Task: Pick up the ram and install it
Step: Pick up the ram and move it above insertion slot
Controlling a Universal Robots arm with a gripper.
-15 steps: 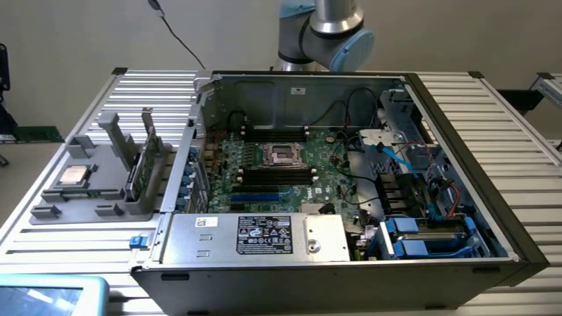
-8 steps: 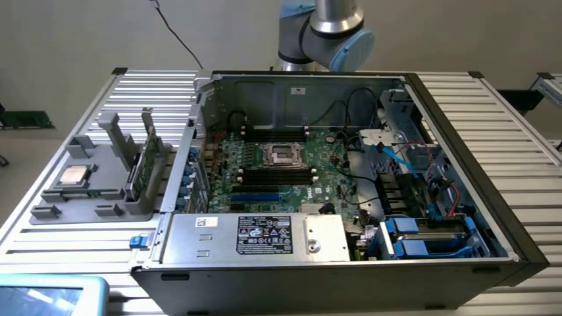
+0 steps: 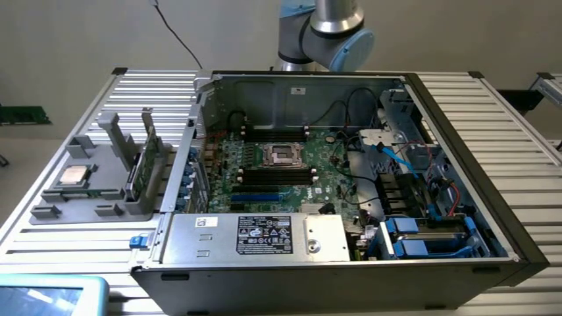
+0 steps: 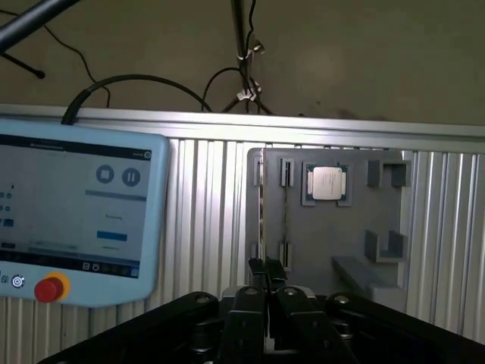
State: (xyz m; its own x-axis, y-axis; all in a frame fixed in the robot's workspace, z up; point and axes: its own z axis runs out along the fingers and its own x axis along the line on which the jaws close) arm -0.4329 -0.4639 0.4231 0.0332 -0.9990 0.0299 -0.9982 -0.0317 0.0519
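**bench_lurker:** ok, what am I looking at, starting from the exterior view's left?

**ur_tinkerer:** In the near corner there's the teach pendant (image 3: pixel 49 296), lying on the ribbed metal surface (image 3: pixel 79 247). Next along is a grey holder (image 3: pixel 97 210) with the square silver processor chip (image 3: pixel 74 175) flat in a pocket. The ram (image 3: pixel 133 176) is up in the air at the exterior view's left edge. The tool's holding it.

**bench_lurker:** and the PC?

**ur_tinkerer:** The open PC case (image 3: pixel 457 125) takes up the middle and the exterior view's right of the surface, with the motherboard (image 3: pixel 325 178) facing up. The black memory slots (image 3: pixel 278 175) sit on both the near and far sides of the processor socket (image 3: pixel 281 155), well apart from the ram. The power supply (image 3: pixel 255 236) runs along the near edge. The arm (image 3: pixel 327 33) rises behind the case's far wall.

**bench_lurker:** tool doing anything?

**ur_tinkerer:** In the wrist view the tool (image 4: pixel 267 274) is closed, its fingers (image 4: pixel 258 270) pressed together on the ram. It hangs over the surface near one edge of the holder. The camera looks across at the chip, with the ram edge-on in the fingers and the pendant beside the holder.
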